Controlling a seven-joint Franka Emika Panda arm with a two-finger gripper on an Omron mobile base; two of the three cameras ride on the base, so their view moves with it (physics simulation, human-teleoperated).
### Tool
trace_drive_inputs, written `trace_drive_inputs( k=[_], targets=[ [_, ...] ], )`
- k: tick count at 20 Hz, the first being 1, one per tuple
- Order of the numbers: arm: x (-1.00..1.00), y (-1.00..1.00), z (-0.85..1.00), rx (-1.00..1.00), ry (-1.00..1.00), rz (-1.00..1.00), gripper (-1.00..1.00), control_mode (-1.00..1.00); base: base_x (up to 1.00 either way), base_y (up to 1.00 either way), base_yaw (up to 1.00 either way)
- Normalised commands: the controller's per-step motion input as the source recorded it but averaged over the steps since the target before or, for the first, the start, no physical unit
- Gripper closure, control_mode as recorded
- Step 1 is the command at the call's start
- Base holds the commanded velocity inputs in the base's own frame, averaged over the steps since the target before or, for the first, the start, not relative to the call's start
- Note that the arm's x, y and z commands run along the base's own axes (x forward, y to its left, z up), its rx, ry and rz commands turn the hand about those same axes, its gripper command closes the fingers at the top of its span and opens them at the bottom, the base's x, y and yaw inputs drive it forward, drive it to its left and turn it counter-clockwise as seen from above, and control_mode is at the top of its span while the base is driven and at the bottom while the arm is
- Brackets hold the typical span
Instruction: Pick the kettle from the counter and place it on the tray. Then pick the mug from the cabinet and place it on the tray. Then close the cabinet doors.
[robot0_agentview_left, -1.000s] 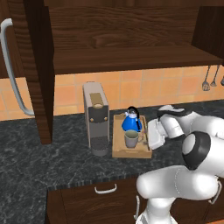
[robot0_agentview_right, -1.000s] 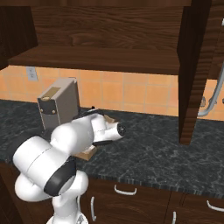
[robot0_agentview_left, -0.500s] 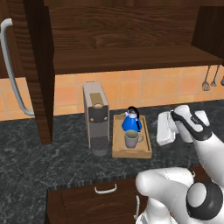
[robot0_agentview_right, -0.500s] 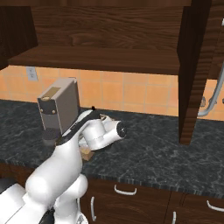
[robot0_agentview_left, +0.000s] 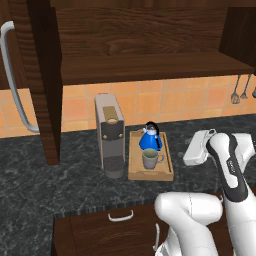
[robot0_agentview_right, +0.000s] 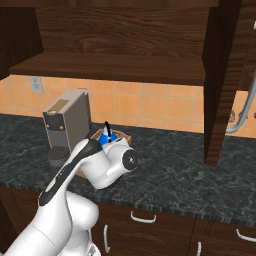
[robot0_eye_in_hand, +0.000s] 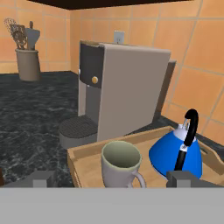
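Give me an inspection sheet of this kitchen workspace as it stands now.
Surface: dark speckled counter.
Job's things: kettle and mug both stand on the tray, mug nearer the robot; cabinet open, shelf bare; cabinet doors open.
Clutter: coffee machine left of the tray; utensil crock; hanging utensils.
Grippers: gripper open, holding nothing, back from the tray.
Cables: nothing seen.
Surroundings: orange tiled wall, wall socket, lower drawers.
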Motion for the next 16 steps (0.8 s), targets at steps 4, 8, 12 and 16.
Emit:
trace_drive_inputs(
  k=[4,8,12,16],
  targets=[
    [-0.04,-0.03,0.00,0.01,0.00,-0.02,-1.00,-1.00,0.00,0.00,0.00],
    [-0.48,-0.43,0.02,0.13,-0.06,-0.22,-1.00,-1.00,0.00,0.00,0.00],
    [-0.14,-0.75,0.14,0.21,-0.01,-0.20,-1.00,-1.00,0.00,0.00,0.00],
    [0.00,-0.59,0.48,0.18,0.00,-0.08,-1.00,-1.00,0.00,0.00,0.00]
  ],
)
